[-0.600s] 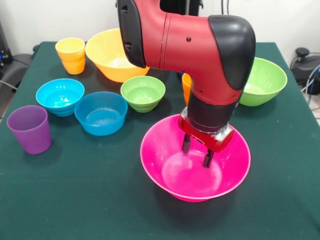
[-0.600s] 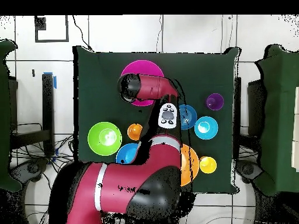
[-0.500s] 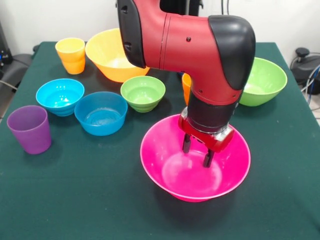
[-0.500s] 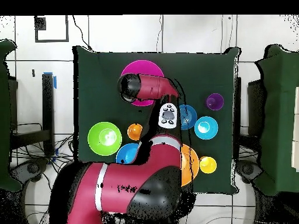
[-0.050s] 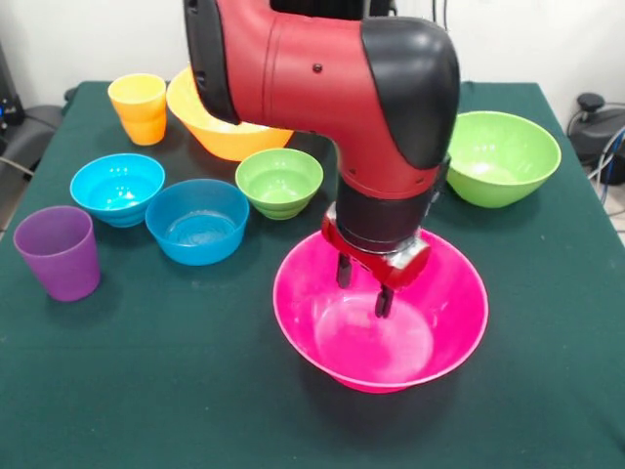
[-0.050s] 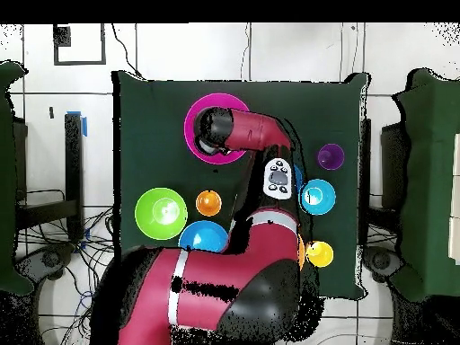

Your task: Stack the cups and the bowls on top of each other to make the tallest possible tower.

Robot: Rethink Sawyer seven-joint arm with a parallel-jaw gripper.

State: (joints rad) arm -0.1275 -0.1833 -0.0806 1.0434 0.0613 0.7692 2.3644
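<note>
The large pink bowl [image 5: 444,322] [image 6: 190,121] stands alone at the near middle of the table. My gripper [image 5: 363,290] hangs inside it, just above its bottom and left of centre, open with nothing between the fingers. The big orange bowl [image 5: 220,127] sits at the back, partly hidden by the arm. At the right is a large green bowl [image 5: 503,156] [image 6: 161,213]. On the left are the yellow cup [image 5: 139,107] [image 6: 319,253], the purple cup [image 5: 59,252] [image 6: 331,156] and small green [image 5: 279,181], cyan [image 5: 117,188] [image 6: 317,196] and blue [image 5: 197,220] bowls. The overhead view shows an orange cup [image 6: 208,202] and another blue bowl [image 6: 203,238].
The red arm [image 5: 322,88] [image 6: 260,135] covers the middle of the table and hides my gripper in the overhead view. A green cloth [image 5: 146,391] covers the table. Cables and equipment lie beyond the table's edges.
The arm has swung left in the front view, carrying my open gripper a little left and up inside the pink bowl. The orange cup is now hidden behind the arm there.
</note>
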